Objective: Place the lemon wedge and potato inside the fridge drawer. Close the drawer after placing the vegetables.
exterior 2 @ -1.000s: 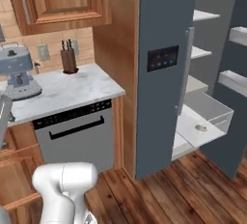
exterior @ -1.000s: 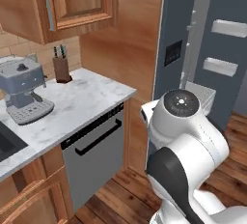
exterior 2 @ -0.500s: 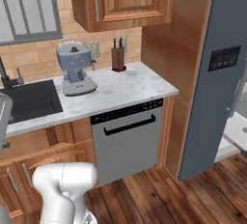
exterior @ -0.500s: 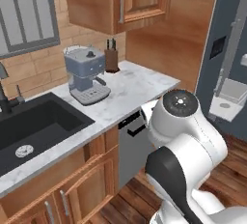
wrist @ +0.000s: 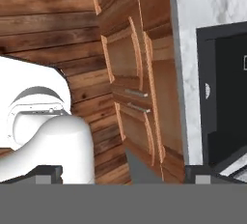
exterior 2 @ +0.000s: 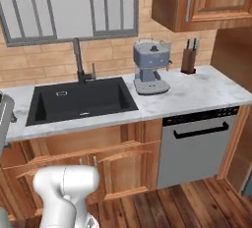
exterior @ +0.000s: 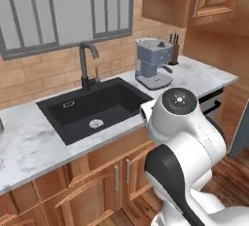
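The lemon wedge, the potato and the fridge drawer are out of view. A dark grey sliver of the fridge [exterior: 241,133] shows at the right edge of the left base view, and low at the right edge in the right base view [exterior 2: 247,187]. In the hand view my gripper [wrist: 124,172] is open, its fingertips [wrist: 47,171] wide apart with nothing between them. It looks along the wooden cabinet doors [wrist: 137,73] under the marble counter [wrist: 193,30], above the plank floor.
A black sink [exterior: 92,109] with a dark faucet [exterior: 86,64] is set in the marble counter [exterior: 29,144]. A blue-grey coffee machine [exterior 2: 150,70] and a knife block [exterior 2: 188,57] stand to the right. The steel dishwasher [exterior 2: 197,146] sits below.
The whole picture has shifted: the base has moved left along the counter. The fridge and its drawer have slid out on the right, and the sink and window have come in. The gripper stays open.
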Available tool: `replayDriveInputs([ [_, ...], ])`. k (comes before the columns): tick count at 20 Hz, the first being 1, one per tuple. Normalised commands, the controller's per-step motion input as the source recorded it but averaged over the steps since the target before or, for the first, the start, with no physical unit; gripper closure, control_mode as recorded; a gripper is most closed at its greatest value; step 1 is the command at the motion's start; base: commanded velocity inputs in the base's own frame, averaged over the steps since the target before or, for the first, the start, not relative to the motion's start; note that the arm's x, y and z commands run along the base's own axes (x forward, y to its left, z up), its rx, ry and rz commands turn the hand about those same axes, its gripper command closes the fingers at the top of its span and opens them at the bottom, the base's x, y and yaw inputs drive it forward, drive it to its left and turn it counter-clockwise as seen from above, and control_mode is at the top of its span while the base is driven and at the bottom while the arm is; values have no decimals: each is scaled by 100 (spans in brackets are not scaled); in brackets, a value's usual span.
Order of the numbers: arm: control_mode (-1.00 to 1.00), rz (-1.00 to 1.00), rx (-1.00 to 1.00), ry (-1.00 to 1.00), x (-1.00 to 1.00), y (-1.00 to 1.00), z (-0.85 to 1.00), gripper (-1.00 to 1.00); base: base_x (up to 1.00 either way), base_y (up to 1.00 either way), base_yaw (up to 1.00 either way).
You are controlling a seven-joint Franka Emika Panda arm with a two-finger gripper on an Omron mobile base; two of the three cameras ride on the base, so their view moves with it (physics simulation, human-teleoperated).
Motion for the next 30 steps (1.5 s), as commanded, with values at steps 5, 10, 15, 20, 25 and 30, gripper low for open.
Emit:
replayDriveInputs([
  [5,100,0,0,0,0,0,0,-100,-23,100,40],
  [10,100,0,0,0,0,0,0,-100,1,100,35],
  [15,100,0,0,0,0,0,0,-100,58,68,7],
  [20,100,0,0,0,0,0,0,-100,95,39,0],
  [25,-100,0,1,-5,-15,-5,-7,-100,6,0,1],
  [30,-100,-42,13,-13,-44,-22,-54,-100,0,0,0],
])
